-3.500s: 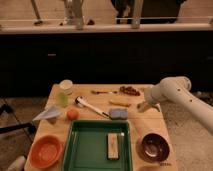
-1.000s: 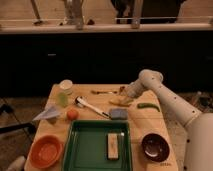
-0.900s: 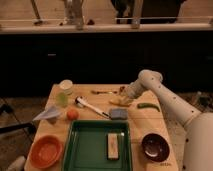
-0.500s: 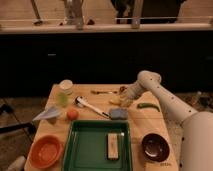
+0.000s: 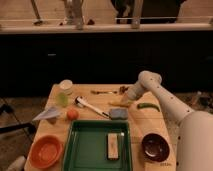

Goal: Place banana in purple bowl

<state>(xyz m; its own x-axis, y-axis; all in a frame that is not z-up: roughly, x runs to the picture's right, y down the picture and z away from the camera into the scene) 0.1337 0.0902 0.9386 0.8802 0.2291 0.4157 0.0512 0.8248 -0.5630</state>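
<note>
Yellow banana [image 5: 116,104] right at the claw [image 5: 126,99], well apart from purple bowl [image 5: 155,148]

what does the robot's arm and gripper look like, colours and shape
The arm is off-white, made of smooth rounded tubular segments, with a bulbous elbow joint and a much thicker section at the lower right. No cables show. The gripper at its tip is pale like the arm; it sits over the far side of the wooden table, by the banana.
</note>
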